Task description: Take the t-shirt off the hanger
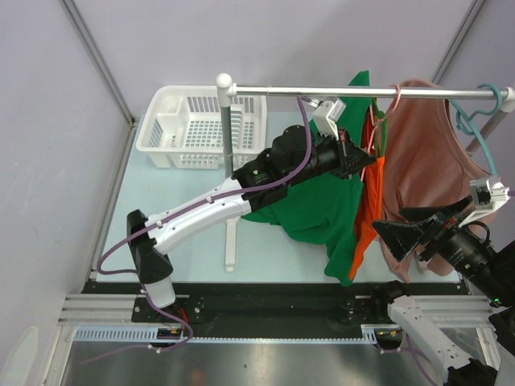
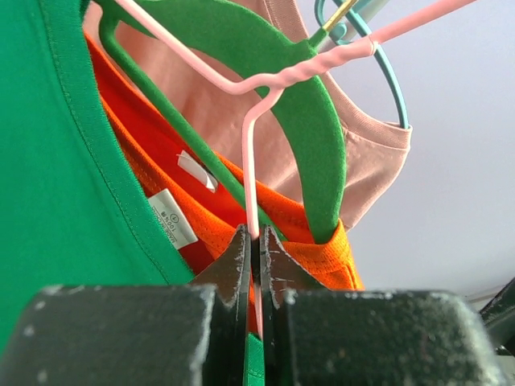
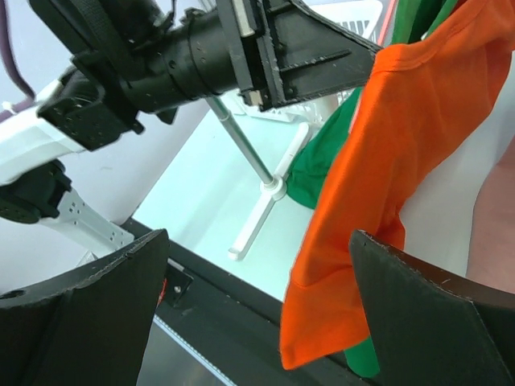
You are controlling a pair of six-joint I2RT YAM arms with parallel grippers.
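White basket [image 1: 154,129] sat on the worktop [image 1: 201,259], well left of the left gripper [image 2: 256,241]. Left gripper was pinched shut on the thin wire of the pink hanger [image 2: 248,153]. Green t-shirt [image 1: 314,209] hung below and left of it. Orange t-shirt [image 2: 209,201] hung on a green hanger [image 2: 318,137] just beyond its fingertips, with a salmon t-shirt [image 1: 426,145] behind. Right gripper [image 1: 406,235] was spread wide and empty, the orange hem just ahead of it.
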